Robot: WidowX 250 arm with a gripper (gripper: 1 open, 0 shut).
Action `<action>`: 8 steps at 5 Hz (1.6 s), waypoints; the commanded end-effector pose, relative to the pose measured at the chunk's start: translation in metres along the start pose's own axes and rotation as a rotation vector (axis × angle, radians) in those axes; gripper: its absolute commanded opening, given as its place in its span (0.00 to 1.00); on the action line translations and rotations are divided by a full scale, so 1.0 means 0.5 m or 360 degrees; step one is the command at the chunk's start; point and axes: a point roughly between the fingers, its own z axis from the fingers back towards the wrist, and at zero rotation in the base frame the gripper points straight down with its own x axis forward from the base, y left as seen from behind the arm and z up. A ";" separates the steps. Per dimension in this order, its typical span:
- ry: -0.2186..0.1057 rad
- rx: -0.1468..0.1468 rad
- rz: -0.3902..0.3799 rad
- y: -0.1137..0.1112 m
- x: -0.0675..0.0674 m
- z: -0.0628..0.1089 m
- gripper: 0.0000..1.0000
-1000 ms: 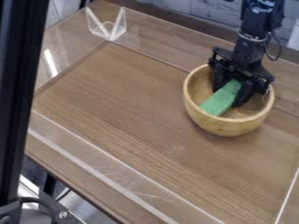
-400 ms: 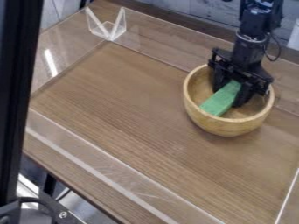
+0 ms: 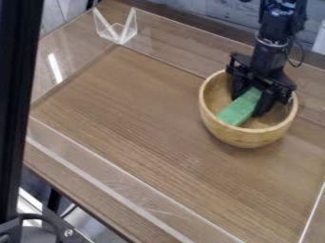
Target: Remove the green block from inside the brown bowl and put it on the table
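The block point(image 3: 238, 108) lies inside the bowl point(image 3: 227, 132) on the table point(image 3: 140, 123).

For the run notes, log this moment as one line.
gripper: shut, down in bowl | green block: inside brown bowl, at gripper | table: under bowl | step: block not out yet

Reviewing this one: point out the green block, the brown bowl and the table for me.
Green block point(image 3: 237, 111): camera view, on its exposed lower end.
Brown bowl point(image 3: 245, 138): camera view, on its outer front wall.
Table point(image 3: 127, 104): camera view, bare wood left of the bowl.

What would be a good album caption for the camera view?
Black pincer down in a wooden bowl, at the green block.
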 end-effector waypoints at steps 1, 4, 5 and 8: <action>-0.0017 -0.0019 0.0006 0.002 -0.007 0.012 0.00; -0.0049 -0.0025 0.0010 0.003 -0.016 0.029 0.00; -0.0060 -0.0028 0.0011 0.003 -0.018 0.034 0.00; -0.0079 -0.0037 0.0011 0.003 -0.025 0.044 0.00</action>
